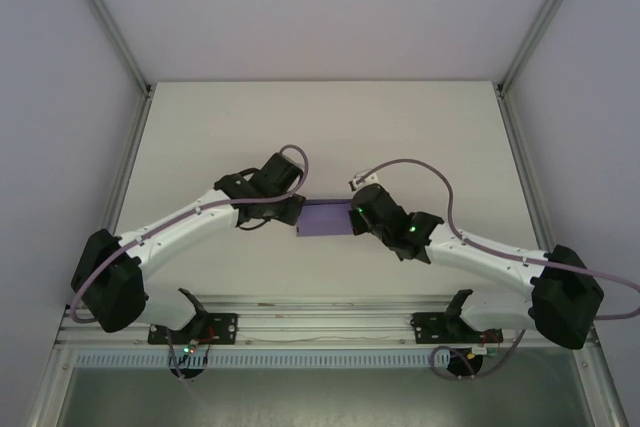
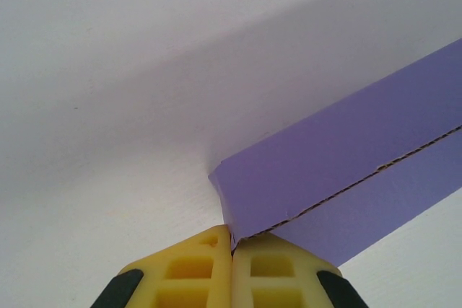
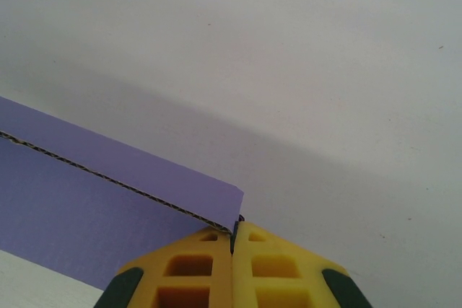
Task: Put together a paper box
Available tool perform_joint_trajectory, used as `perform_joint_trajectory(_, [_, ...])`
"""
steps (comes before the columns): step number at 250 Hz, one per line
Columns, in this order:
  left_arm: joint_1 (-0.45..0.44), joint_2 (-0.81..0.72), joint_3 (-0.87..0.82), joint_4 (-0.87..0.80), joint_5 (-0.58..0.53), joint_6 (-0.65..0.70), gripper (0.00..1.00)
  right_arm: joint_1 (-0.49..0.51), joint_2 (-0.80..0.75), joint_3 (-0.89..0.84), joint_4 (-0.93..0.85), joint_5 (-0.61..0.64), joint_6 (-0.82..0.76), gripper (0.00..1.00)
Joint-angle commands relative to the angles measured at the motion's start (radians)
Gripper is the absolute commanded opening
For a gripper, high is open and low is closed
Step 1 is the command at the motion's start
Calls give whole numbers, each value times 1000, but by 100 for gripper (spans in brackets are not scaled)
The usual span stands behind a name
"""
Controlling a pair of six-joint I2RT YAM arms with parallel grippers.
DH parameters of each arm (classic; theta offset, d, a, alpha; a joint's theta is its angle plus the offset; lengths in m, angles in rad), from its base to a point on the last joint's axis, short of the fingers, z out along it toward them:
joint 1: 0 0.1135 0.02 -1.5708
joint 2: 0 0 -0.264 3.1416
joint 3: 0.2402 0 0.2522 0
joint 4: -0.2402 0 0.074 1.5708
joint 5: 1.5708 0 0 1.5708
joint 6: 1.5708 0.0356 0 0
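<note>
Yellow fingers (image 2: 191,272) of the left claw (image 2: 232,239) are pressed tight together, nipping one end corner of the purple box (image 2: 346,171). From there the card runs off to that claw's right, with a raw corrugated edge showing along its fold. Seen from above, the white table (image 1: 320,127) stretches away beyond both claws. The left arm (image 1: 180,222) and the right arm (image 1: 490,252) bend inward over it until their claws face each other. The box spans the gap between them as a short purple strip, one end at each claw. The right claw (image 3: 233,229) is closed as well, its yellow tips meeting on the box's other end corner, and the card runs away to its left. A soft shadow lies on the table beside the box. I cannot tell whether the box touches the surface or hangs just above it.
</note>
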Motion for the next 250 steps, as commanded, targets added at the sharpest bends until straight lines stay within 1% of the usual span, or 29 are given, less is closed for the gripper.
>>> perform_joint_trajectory(1, [-7, 13, 84, -68, 30, -37, 0, 8, -2, -17, -53, -3, 0, 0])
perform_joint_trajectory(31, [-7, 49, 134, -142, 89, -95, 0, 14, -3, -36, -42, 26, -18, 0])
perform_joint_trajectory(52, [-7, 80, 174, -191, 130, -129, 0, 44, 6, -43, -26, 65, -46, 0])
perform_joint_trajectory(114, [-2, 152, 262, -253, 227, -166, 0, 140, 108, -22, -28, 229, -105, 0])
perform_joint_trajectory(142, [13, 173, 286, -280, 267, -176, 0, 159, 116, -30, -7, 248, -122, 0])
perform_joint_trajectory(167, [44, 178, 303, -308, 293, -181, 0, 180, 121, -40, 4, 278, -144, 0])
perform_joint_trajectory(196, [91, 166, 289, -283, 391, -208, 0, 195, 132, -51, 23, 278, -149, 0])
perform_joint_trajectory(223, [105, 147, 285, -258, 413, -231, 0, 201, 148, -50, 29, 287, -161, 0])
perform_joint_trajectory(250, [125, 147, 278, -244, 465, -254, 0, 204, 163, -41, 17, 287, -172, 0])
